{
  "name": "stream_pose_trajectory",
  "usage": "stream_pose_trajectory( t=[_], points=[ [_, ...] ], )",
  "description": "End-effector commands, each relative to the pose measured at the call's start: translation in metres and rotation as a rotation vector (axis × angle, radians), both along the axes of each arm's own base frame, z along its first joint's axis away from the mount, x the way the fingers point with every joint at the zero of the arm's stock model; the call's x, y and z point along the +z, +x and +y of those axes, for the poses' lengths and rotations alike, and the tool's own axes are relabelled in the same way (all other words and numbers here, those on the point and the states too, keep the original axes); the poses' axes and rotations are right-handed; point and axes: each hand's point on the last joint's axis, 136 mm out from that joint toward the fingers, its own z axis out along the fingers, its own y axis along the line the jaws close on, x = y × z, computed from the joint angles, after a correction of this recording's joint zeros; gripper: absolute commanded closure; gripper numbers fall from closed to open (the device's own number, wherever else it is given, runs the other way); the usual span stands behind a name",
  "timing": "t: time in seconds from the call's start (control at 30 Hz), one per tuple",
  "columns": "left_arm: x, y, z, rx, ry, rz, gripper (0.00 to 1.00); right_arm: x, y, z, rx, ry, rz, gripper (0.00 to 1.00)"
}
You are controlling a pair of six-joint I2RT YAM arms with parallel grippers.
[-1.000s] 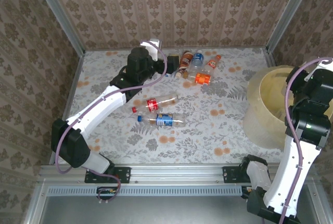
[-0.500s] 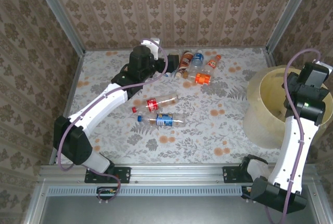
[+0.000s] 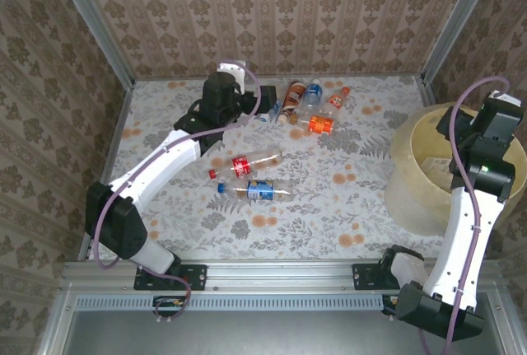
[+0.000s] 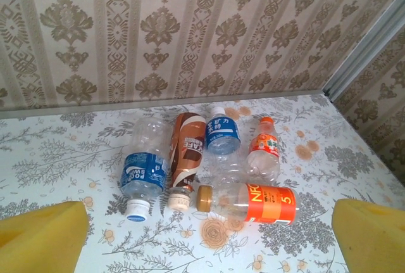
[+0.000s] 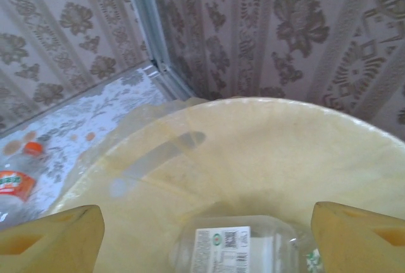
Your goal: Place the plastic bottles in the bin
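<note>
Bin (image 3: 408,137): pale-yellow, right side of table (image 3: 354,198); contents one clear white-labelled bottle (image 5: 243,244). Outside bin: five-bottle cluster (image 4: 186,156) near back wall (image 4: 190,26); red-label bottle (image 3: 251,162), blue-label bottle (image 3: 262,191) mid-table. Left gripper (image 4: 204,238): fingers spread, empty, facing cluster. Right gripper (image 5: 205,238): fingers spread, empty, over bin.

There is one bin (image 3: 409,175), and eight plastic bottles (image 3: 319,124) can be counted. One, the white-label bottle (image 5: 237,245), lies inside the bin. Five lie in a group to the left of the bin and farther back than it: the large blue-label bottle (image 4: 144,175), the small blue-label bottle (image 4: 221,137), the brown-label bottle (image 4: 186,152), the orange-cap bottle (image 4: 264,152) and the orange-label bottle (image 4: 253,202). Two more lie left of the bin, about level with it: the red-label bottle (image 3: 251,162) and the blue-cap bottle (image 3: 262,191). There are two arms, the left arm (image 3: 165,165) and the right arm (image 3: 471,207).
</note>
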Motion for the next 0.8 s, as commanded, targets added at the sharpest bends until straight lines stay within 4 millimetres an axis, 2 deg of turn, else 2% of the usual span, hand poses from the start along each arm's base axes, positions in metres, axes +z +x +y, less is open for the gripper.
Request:
stream_pose_trajectory(
  t=[0.0, 0.13, 0.27, 0.4, 0.53, 0.63, 0.67, 0.77],
  points=[
    [-0.004, 0.005, 0.008, 0.042, -0.023, 0.032, 0.0, 0.01, 0.013, 0.018, 0.102, 0.052, -0.085, 0.11],
    [-0.014, 0.009, 0.024, 0.115, -0.058, 0.08, 0.0, 0.022, 0.019, 0.036, 0.176, 0.088, -0.145, 0.0],
    [-0.027, 0.01, 0.049, 0.211, -0.082, 0.138, 0.0, 0.041, 0.023, 0.061, 0.27, 0.14, -0.239, 0.0],
    [-0.041, 0.009, 0.075, 0.289, -0.107, 0.178, 0.0, 0.058, 0.037, 0.102, 0.444, 0.198, -0.303, 0.0],
    [-0.051, 0.005, 0.1, 0.371, -0.124, 0.211, 0.0, 0.07, 0.059, 0.156, 0.627, 0.191, -0.3, 0.0],
    [-0.059, -0.001, 0.11, 0.409, -0.126, 0.236, 0.0, 0.065, 0.081, 0.194, 0.731, 0.174, -0.249, 0.0],
    [-0.062, 0.001, 0.126, 0.451, -0.131, 0.243, 0.0, 0.061, 0.09, 0.205, 0.754, 0.155, -0.22, 0.0],
    [-0.07, -0.003, 0.14, 0.487, -0.141, 0.272, 0.0, 0.043, 0.116, 0.235, 0.803, 0.104, -0.131, 0.0]
  ],
)
